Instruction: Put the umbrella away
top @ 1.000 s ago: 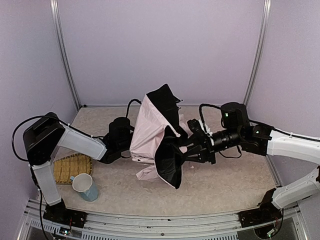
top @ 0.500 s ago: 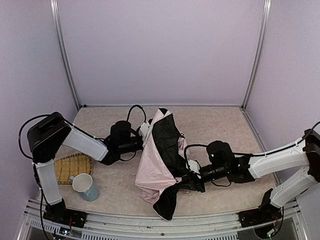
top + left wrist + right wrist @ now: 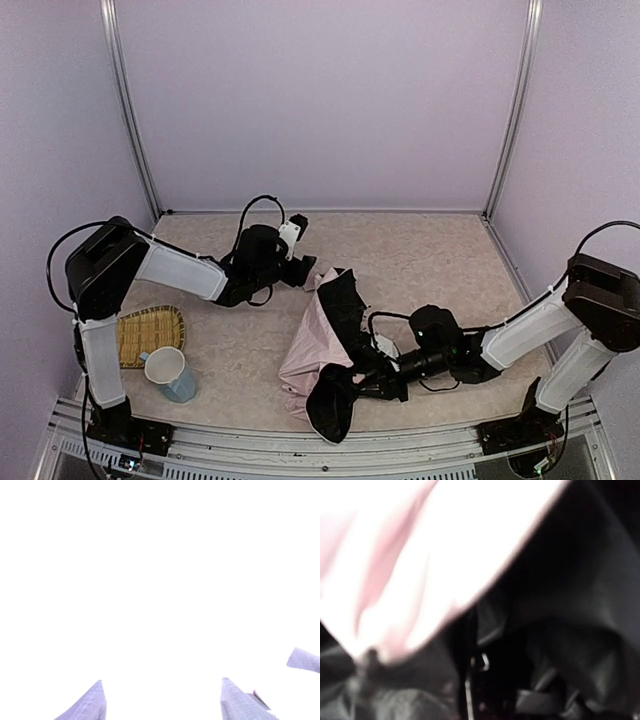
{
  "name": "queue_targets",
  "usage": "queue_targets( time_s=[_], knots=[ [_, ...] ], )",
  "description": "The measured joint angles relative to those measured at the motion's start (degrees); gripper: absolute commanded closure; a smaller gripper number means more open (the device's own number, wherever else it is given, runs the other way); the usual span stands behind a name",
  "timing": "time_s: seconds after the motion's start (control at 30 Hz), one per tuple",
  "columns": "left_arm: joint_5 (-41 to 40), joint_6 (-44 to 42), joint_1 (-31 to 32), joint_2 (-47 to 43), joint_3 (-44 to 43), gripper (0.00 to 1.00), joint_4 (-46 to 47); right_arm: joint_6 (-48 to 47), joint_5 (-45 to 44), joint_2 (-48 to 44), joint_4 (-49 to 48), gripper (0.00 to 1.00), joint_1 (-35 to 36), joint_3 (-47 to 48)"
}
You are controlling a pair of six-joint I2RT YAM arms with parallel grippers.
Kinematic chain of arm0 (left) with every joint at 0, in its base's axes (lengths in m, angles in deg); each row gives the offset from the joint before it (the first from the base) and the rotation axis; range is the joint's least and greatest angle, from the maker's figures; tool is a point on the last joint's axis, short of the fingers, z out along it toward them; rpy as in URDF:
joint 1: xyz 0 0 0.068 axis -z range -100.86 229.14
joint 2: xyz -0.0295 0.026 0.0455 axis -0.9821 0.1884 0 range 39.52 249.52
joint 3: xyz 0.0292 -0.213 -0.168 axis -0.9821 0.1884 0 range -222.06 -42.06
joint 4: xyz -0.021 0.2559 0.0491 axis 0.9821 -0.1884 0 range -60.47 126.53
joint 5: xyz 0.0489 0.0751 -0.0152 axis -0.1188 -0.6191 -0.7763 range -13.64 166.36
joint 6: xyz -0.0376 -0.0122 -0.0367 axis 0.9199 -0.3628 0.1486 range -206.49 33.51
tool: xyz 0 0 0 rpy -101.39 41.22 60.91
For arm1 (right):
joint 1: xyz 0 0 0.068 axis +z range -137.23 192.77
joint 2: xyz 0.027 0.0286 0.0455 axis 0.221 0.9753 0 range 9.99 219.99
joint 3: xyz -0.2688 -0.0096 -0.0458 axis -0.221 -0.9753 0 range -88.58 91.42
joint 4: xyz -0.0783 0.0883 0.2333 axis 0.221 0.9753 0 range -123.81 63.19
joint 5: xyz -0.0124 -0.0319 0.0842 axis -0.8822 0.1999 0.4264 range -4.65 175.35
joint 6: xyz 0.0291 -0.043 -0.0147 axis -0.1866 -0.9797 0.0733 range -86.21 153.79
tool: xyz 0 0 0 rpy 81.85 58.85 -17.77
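Toward the front middle of the counter [image 3: 440, 262], the umbrella [image 3: 312, 352] is seen lying collapsed, with its pale pink fabric heaped on the left and its black lining spilling toward the near edge. The right end effector [image 3: 374, 384] is buried in the black folds from the right. Its fingers are hidden, and only blurred pink and black cloth is shown in the right wrist view, so whether it is closed on anything cannot be told. The left end effector [image 3: 306, 270] is held close beside the umbrella's far tip, with its fingertips [image 3: 94, 704] spread wide and nothing between them. At the left, a woven mat [image 3: 140, 330] is laid flat, and a pale blue cup [image 3: 170, 374] is stood upright at its near edge.
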Motion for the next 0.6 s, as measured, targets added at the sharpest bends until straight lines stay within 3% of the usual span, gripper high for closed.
queue_targets(
  time_s=[0.1, 0.33, 0.47, 0.6],
  knots=[
    [-4.2, 3.7, -3.1, -0.1, -2.2, 0.12, -1.4, 3.0, 1.9, 2.1, -2.1, 1.0, -0.5, 0.0],
    [-6.7, 8.3, -8.4, -5.1, -1.3, 0.13, -4.8, 9.7, 7.9, 5.4, -5.3, 1.0, -4.1, 0.0],
    [-6.7, 3.6, -2.3, -17.7, 6.8, 0.23, -2.6, 13.1, 12.5, 6.5, -5.6, 1.0, -6.7, 0.2],
    [-3.7, -4.4, 10.8, -32.6, 15.1, 0.23, -1.2, 15.0, 15.8, 6.8, -4.2, 1.0, -8.3, 0.8]
  ],
)
